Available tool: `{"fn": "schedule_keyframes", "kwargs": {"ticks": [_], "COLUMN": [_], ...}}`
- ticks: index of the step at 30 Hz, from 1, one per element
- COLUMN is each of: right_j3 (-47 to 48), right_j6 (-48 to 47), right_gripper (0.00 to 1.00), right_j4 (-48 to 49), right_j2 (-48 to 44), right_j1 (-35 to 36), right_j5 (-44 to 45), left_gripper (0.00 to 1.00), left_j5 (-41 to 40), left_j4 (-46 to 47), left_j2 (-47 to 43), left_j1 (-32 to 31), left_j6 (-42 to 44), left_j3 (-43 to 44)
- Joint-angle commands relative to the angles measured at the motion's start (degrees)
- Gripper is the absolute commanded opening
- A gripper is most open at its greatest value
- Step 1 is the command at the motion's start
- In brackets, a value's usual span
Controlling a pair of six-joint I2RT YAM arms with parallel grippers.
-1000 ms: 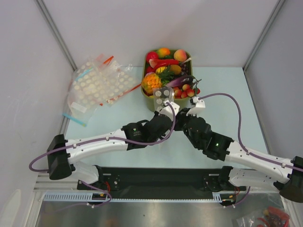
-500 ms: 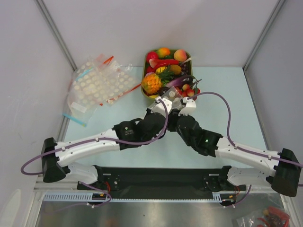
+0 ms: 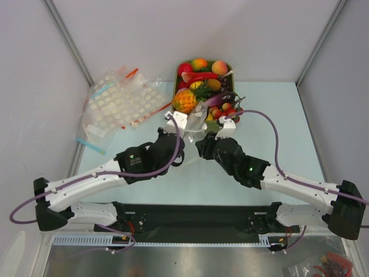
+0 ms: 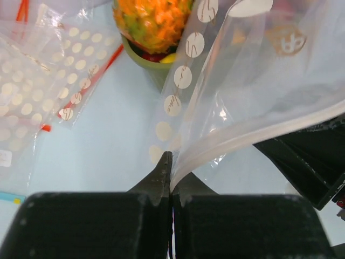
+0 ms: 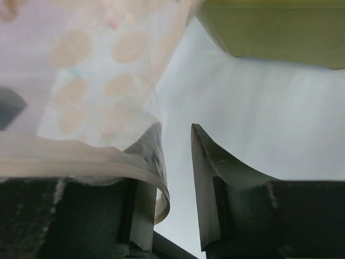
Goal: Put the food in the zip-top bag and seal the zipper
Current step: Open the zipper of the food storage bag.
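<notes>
The food, a pineapple (image 3: pixel 184 101) (image 4: pixel 151 21) among red berries (image 3: pixel 226 111) and other toy fruit, lies in a green bin (image 3: pixel 176 75). The clear zip-top bag (image 3: pixel 199 119) (image 4: pixel 269 70) hangs just in front of the bin, between both grippers. My left gripper (image 3: pixel 173 118) (image 4: pixel 171 171) is shut on one end of the pale zipper (image 4: pixel 259 129). My right gripper (image 3: pixel 222 124) (image 5: pixel 175 156) is open; the zipper (image 5: pixel 70 162) drapes over its left finger, and the gap between its fingers is empty.
A heap of white-dotted bags (image 3: pixel 121 104) (image 4: pixel 32 81) with red and blue strips lies at the back left. The green bin (image 5: pixel 269 32) stands close behind both grippers. Grey walls close in the table on three sides.
The left gripper closed on the bag's zipper end and moved left with it. The right gripper opened and no longer pinches the bag.
</notes>
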Motion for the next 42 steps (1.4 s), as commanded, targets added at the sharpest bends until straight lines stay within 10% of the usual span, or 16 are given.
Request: {"fn": "schedule_keyframes", "kwargs": {"ticks": [1,12,26,42], "right_j3": [1.4,0.3,5.4,5.4], "right_j6": [-2.9,-2.6,-11.9,-15.4], "right_gripper": [0.34,0.36,0.42,0.50], "right_j4": [2.4,2.8,0.4,0.1], "right_j2": [-0.7,0.9,9.6,7.6], "right_j1": [-0.5,-8.8,-9.2,-10.7], "right_j5": [-2.2,-15.8,-29.7,-33.8], "left_gripper": [0.00,0.00,0.00,0.00], "left_j5": [-5.4,-12.0,8.0,1.5], "left_j4": [0.1,-1.6,7.4,-16.4], "left_j2": [-4.9,-4.9,-5.0,4.9], "left_j1": [0.2,0.1,4.0,6.1], "left_j6": [-3.0,-4.6,-7.1,-29.8], "left_j3": [-0.5,-0.4,-5.6,7.0]}}
